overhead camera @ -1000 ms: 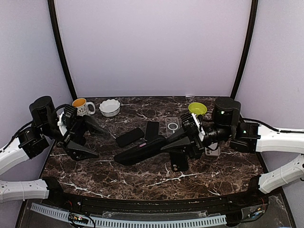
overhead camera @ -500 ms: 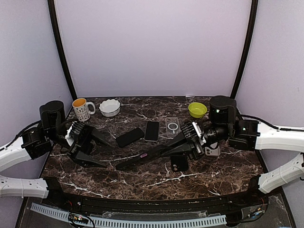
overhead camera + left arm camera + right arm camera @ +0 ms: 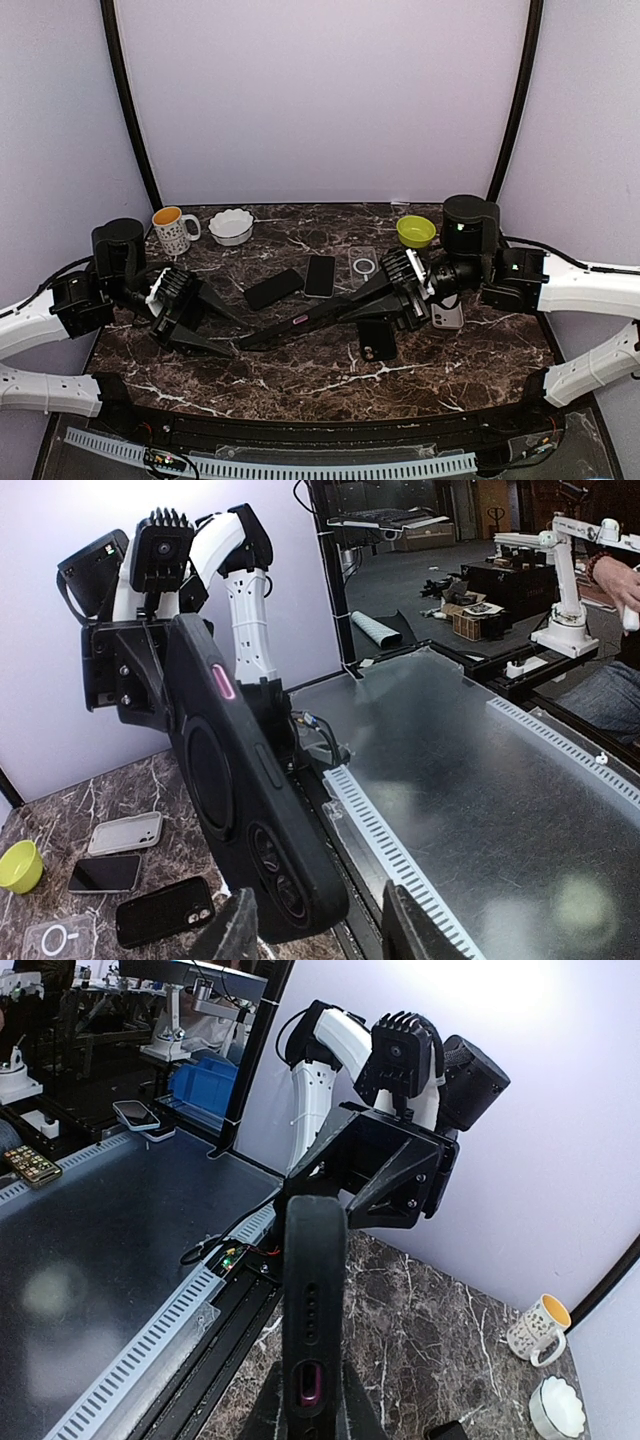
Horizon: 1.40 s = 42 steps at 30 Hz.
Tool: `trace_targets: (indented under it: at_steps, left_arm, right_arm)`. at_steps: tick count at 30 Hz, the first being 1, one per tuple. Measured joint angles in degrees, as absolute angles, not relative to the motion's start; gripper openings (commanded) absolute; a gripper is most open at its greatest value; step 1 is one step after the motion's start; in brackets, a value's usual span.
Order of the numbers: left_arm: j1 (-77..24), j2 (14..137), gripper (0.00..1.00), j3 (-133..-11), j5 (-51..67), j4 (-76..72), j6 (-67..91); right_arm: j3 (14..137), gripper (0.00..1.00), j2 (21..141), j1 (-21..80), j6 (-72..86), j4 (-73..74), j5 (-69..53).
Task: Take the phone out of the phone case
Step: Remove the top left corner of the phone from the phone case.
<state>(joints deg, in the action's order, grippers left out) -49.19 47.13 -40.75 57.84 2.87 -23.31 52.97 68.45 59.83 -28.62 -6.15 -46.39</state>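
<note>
One long black phone case with a pink side button [image 3: 300, 324] hangs slanting in mid-frame above a dark marble table [image 3: 330, 375]. The right gripper [image 3: 350, 303], reaching in from the right of the frame, clamps its upper-right end tightly. Its lower-left end sits between the fingertips of the half-spread left gripper [image 3: 238, 335]; contact there cannot be told. Whether it holds a phone is unclear.
</note>
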Motion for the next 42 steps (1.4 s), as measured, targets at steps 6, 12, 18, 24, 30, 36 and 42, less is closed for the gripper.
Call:
trace_targets:
  at_steps: [6, 12, 18, 24, 30, 36, 42]
  left_arm:
    - [-50.1, 47.7, 0.39, -40.1, 57.1, 1.2, -23.1]
    - [-50.8, 48.3, 0.31, -39.6, 56.4, -0.3, -22.6]
    - [-51.1, 48.4, 0.23, -39.2, 56.0, -2.2, -22.1]
    - [-51.2, 48.9, 0.16, -39.2, 56.3, -1.8, -22.4]
    - [-51.3, 49.7, 0.14, -39.3, 57.2, -0.3, -23.4]
    - [-51.4, 50.1, 0.13, -40.1, 58.2, 1.5, -24.4]
    - [-51.6, 50.7, 0.11, -41.3, 59.4, 3.8, -25.3]
  right_arm:
    - [53.0, 0.00, 68.4, 59.8, -28.0, -7.0, -46.2]
    - [53.0, 0.00, 68.4, 59.8, -28.0, -7.0, -46.0]
    - [53.1, 0.00, 68.4, 60.0, -28.3, -6.5, -45.7]
    - [53.6, 0.00, 68.4, 60.2, -28.7, -5.0, -45.8]
    - [54.3, 0.00, 68.4, 61.1, -29.9, -2.6, -45.8]
    - [55.2, 0.00, 68.4, 61.9, -30.8, -0.8, -45.5]
    - [56.3, 0.00, 68.5, 62.7, -31.6, 0.8, -45.4]
